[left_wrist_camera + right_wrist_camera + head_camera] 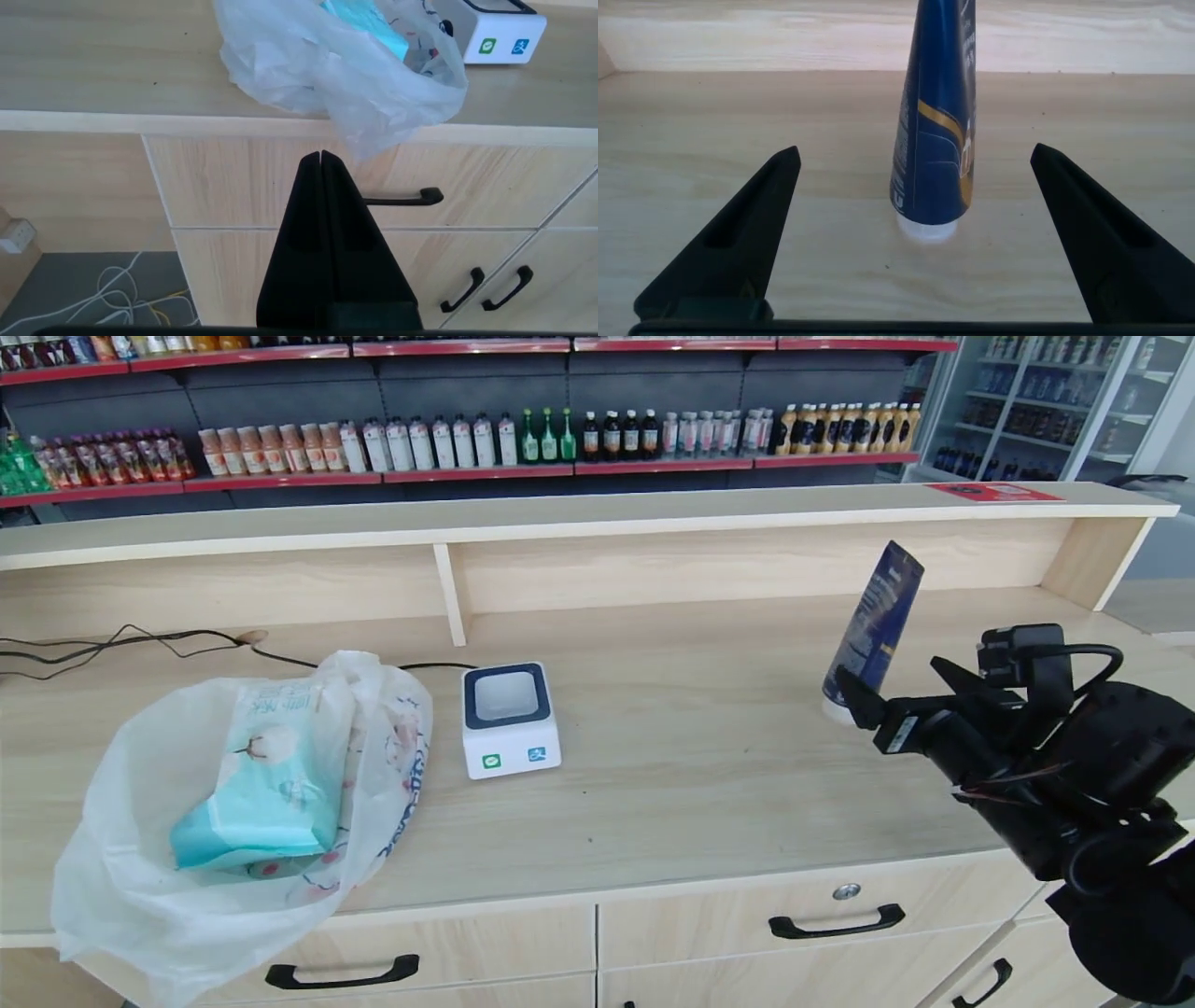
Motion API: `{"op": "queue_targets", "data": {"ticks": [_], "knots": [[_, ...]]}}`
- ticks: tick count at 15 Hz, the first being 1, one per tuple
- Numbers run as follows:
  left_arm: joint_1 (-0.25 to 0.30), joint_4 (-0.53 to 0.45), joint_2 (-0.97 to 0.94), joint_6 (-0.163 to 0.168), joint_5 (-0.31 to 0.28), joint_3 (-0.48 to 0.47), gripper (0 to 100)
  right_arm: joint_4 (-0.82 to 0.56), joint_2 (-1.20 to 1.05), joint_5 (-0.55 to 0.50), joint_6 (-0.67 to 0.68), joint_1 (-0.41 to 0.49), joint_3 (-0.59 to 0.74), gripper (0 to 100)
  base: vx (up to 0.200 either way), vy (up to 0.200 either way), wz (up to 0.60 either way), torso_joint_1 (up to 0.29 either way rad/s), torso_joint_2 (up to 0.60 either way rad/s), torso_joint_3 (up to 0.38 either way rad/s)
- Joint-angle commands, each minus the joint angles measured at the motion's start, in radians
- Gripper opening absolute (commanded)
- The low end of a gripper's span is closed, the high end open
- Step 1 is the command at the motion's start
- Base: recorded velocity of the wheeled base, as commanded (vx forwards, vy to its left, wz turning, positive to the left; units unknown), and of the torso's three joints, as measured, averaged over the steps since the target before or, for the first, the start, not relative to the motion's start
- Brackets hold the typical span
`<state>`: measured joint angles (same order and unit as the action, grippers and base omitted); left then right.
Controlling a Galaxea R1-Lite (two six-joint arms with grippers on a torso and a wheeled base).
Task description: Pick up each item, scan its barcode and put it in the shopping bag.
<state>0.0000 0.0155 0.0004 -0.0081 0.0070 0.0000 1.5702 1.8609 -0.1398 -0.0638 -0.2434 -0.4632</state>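
Note:
A dark blue tube (873, 625) stands upright on its white cap at the right of the wooden counter (709, 784). My right gripper (892, 679) is open just in front of it. In the right wrist view the tube (936, 121) stands a little beyond the spread fingers (747, 233), untouched. A white scanner box (509, 719) sits mid-counter. To its left lies the translucent shopping bag (140, 784) with a teal tissue pack (266, 775) inside. My left gripper (320, 163) is shut with nothing in it, below the counter edge in front of the drawers, under the bag (346, 65).
A raised back ledge (560, 523) with a vertical divider (450, 593) bounds the counter's far side. Black cables (121, 644) trail at the back left. Drawers with black handles (836, 924) front the counter. Shelves of bottles (560, 439) stand behind.

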Motion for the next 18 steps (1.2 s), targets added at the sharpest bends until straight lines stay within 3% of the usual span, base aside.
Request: {"op": "queue_targets", "data": {"ticks": [1, 7, 18], "knots": [[0.0, 0.001, 0.0, 0.0, 0.001, 0.0, 0, 0.001, 0.014, 0.0, 0.001, -0.007, -0.005, 100, 0.0, 0.0, 0.0, 0.0, 0.0, 0.0], [0.0, 0.004, 0.0, 0.002, 0.001, 0.0, 0, 0.001, 0.031, 0.0, 0.002, 0.0, -0.018, 100, 0.0, 0.0, 0.0, 0.0, 0.0, 0.0], [0.0, 0.004, 0.0, 0.014, -0.001, 0.0, 0, 0.001, 0.213, 0.0, 0.038, 0.087, -0.238, 100, 0.0, 0.0, 0.0, 0.0, 0.0, 0.0]]}}
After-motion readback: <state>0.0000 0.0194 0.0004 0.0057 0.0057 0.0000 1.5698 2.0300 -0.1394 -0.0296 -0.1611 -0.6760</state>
